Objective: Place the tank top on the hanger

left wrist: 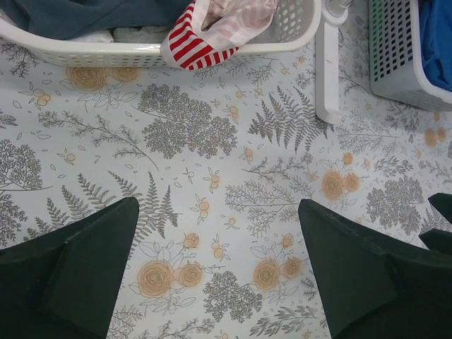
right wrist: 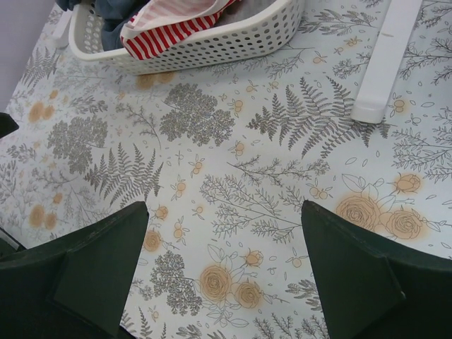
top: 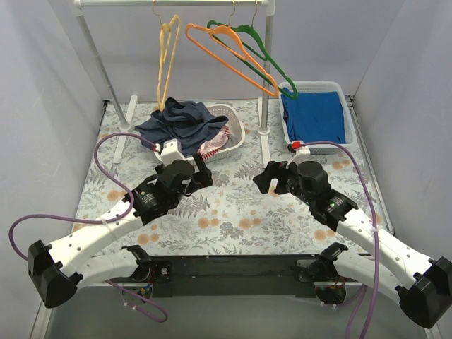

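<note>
- Left claw: jaws spread wide, nothing between them. It hovers over the patterned table, just short of the basket.
- Right claw: equally wide and empty, over the table further right, facing the same basket.
- Tank top: crumpled in a heap over the basket's left part, spilling past its far-left rim. Neither claw touches it.
- Striped garment: in the basket's right part, just beside the heap.
- Hanger: hooked on the rail above and behind the heap, turned nearly edge-on to the overhead view. 2 others, orange and green, hang to its right.
- Handling, my judgement: soft, limp, light cloth. It will sag and keep no shape when lifted. A firm pinch on a fold should hold without slipping.
- Grip point, my judgement: a shoulder strap or the neckline edge is best. I cannot pick out a strap in the heap, so a raised fold near the top is the likely 1st hold, with my 2nd claw spreading it.
- Risk: a deep pinch may drag the striped garment along.
</note>
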Robot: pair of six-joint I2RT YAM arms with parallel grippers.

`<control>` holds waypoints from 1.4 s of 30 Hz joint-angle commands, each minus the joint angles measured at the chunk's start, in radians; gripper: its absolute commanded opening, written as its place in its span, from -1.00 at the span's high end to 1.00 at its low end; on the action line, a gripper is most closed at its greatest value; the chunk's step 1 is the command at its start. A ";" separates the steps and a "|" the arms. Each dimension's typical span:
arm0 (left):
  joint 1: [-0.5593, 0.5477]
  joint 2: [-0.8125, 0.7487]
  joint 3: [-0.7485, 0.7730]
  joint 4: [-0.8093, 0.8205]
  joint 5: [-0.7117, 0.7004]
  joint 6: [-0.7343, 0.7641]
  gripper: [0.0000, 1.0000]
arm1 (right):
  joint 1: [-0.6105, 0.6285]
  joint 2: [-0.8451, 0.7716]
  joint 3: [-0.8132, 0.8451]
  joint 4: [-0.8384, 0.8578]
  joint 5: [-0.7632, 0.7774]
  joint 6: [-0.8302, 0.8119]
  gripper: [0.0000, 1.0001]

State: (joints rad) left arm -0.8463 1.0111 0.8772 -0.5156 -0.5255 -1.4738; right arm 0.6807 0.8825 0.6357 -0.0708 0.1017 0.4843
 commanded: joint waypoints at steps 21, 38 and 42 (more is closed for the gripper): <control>0.361 0.452 0.157 0.540 -0.113 0.104 -0.65 | -0.003 0.004 -0.050 0.129 -0.007 -0.023 -0.93; 0.415 0.684 0.175 0.850 -0.082 0.283 0.09 | -0.003 0.041 -0.074 0.154 -0.037 -0.036 -0.92; 0.417 0.664 0.178 0.847 -0.068 0.299 0.96 | -0.003 0.044 -0.065 0.141 -0.049 -0.044 -0.92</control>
State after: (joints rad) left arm -0.4381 1.7065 1.0279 0.2939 -0.5976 -1.2171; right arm 0.6807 0.9260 0.5655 0.0296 0.0700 0.4622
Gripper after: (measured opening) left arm 0.212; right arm 0.962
